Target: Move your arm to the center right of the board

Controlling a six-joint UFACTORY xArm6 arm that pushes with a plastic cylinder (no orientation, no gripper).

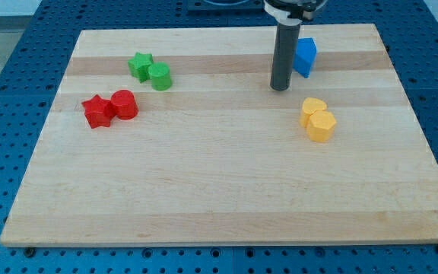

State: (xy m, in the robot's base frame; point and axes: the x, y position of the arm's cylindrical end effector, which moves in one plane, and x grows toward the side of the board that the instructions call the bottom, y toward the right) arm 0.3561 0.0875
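My tip (280, 87) rests on the wooden board (219, 190) in the upper right part of the view. A blue block (305, 57) sits just to its right and slightly above, partly behind the rod. Two yellow blocks lie below and to the right of the tip: a heart-like one (313, 107) touching a hexagonal one (321, 125). The tip touches no block.
A green star (140, 65) touches a green cylinder (160, 76) at the upper left. A red star (97, 111) touches a red cylinder (125, 104) at the left. Blue perforated table surrounds the board.
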